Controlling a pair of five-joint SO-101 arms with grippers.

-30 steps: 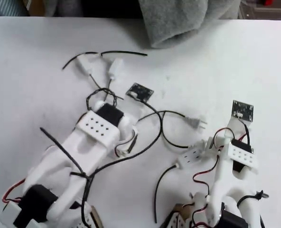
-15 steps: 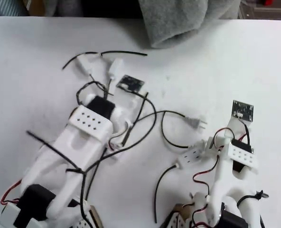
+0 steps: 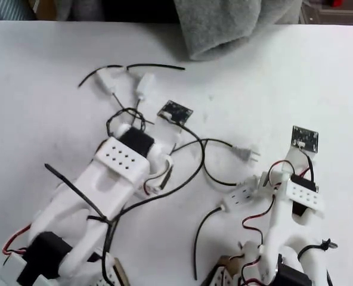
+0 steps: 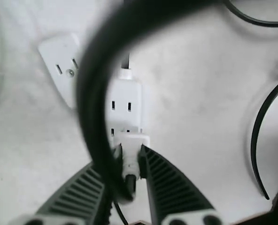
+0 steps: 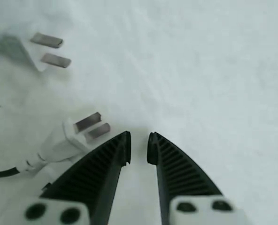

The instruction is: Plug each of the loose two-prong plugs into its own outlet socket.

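A: High view?
B: Just ahead of left arm (image 3: pixel 123 158), white outlet (image 3: pixel 145 87).
A: Left wrist?
B: Clamped: left gripper (image 4: pixel 129 151) on white plug (image 4: pixel 129 140), plug touching that outlet's face.
A: Right wrist?
B: Slightly apart, holding nothing — right gripper (image 5: pixel 139 143); second plug (image 5: pixel 78 131) just beside one finger.

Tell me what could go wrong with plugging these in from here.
The black cable loops across the left gripper and may snag if it pushes its white plug forward. The outlet socket lies loose on the table and could slide away instead of taking the plug.
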